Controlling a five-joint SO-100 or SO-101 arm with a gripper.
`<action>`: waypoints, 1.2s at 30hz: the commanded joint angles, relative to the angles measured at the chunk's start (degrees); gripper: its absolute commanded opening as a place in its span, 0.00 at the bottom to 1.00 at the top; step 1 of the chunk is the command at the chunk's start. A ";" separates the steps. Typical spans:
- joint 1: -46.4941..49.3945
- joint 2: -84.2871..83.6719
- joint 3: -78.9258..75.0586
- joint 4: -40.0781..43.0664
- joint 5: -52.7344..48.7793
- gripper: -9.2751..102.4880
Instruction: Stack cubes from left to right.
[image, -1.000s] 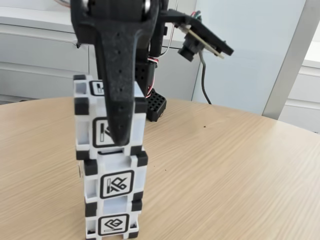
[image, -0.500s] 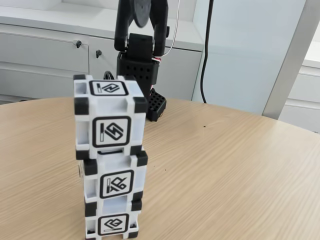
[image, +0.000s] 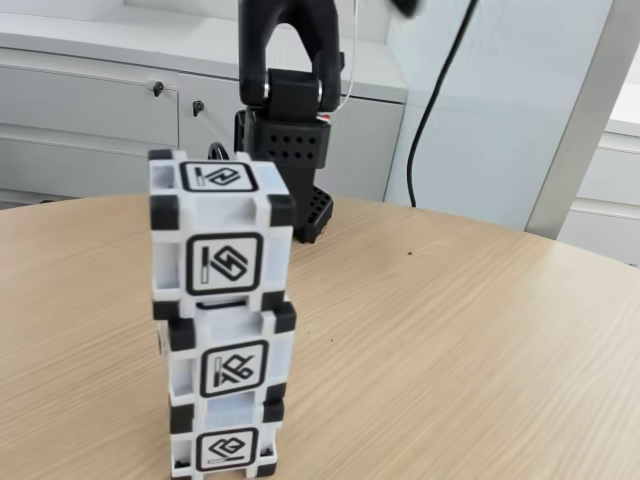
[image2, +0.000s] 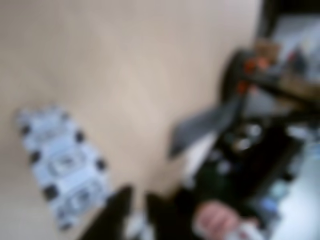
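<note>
3 cubes (image: 222, 320) in 1 stack, near side of 1 wood table (image: 450, 340). 1 black robot arm (image: 290, 100) at far side.

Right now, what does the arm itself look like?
The arm is matte black plastic: a forked upper link above a boxy joint housing dotted with small holes. Thin red and white wires run beside it, and a black cable hangs to its right. In the wrist view the end effector is a dark blur.

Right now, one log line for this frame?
stack: three cubes one on another, upright | table: wooden | arm: behind the stack, apart from it | wrist view: blurred, fingers' state unclear
</note>
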 joint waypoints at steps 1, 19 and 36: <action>-1.93 0.97 -0.35 -1.76 1.32 0.08; -2.02 34.45 16.35 -2.72 3.87 0.08; -2.02 67.59 71.10 -41.04 -3.34 0.08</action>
